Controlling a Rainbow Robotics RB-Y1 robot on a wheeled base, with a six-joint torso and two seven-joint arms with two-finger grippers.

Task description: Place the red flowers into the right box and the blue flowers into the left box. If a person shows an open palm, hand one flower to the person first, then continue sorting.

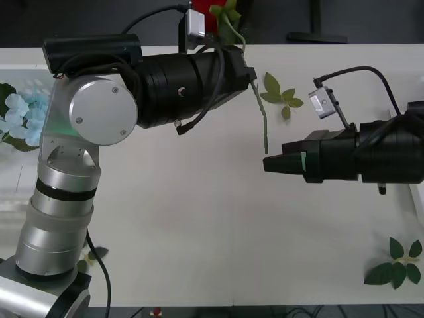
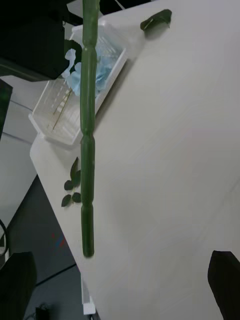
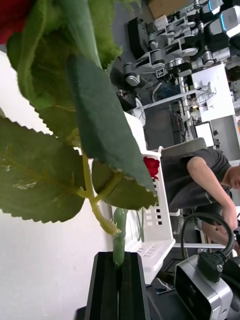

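- Over the table's back edge, a red rose is held aloft by the left gripper; its black fingers are closed on the green stem, as the left wrist view shows, and big serrated leaves crowd that camera.
- Just beside the hanging stem end, the right gripper is pointed at it; in the right wrist view its dark fingers stand apart at the two lower corners with nothing between them, and the stem hangs clear before them.
- Judged from this, a handover between arms or a carry toward the right box is in hand — a red bloom is already seen inside that white tray.
- For the step to go well, the stem should be taken low, squarely between the open fingers, before the left grip is released; the leaves should be kept from snagging.
- At the table's left edge, blue flowers lie in the left box.
- Loose leaf sprigs lie on the table and should be left alone.
- Most of the held bloom is cut off at the frame top, and the left fingertips are hidden behind the arm in the front view.
- Whether a palm is being shown cannot be told.
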